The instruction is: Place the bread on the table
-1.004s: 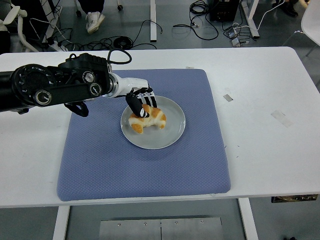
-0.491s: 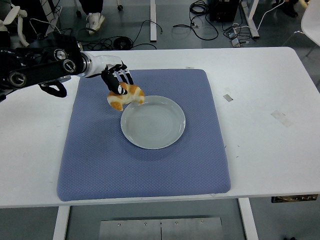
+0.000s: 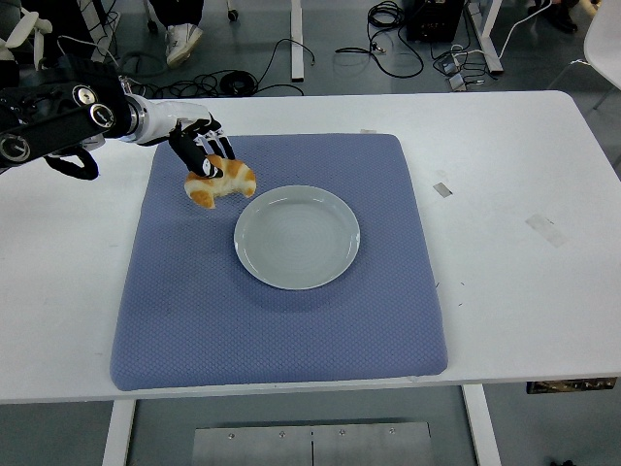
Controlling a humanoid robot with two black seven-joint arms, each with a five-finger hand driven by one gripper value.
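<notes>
While clasped from above by the left robot hand: bread, over blue mat.

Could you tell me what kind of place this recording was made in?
Probably a robotics lab or workshop: a white table with a blue mat, loose cables on the floor behind, and desk legs and electronic gear beyond.

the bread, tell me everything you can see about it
The bread is a croissant-shaped piece, golden brown on top with paler cream patches, its surface looking glazed. It is curved, one tip pointing down and left. The left robot hand grips it from above with curled black fingers. It sits over the blue mat, just up and left of the empty grey plate, clear of the rim. Whether it touches the mat is unclear.
</notes>
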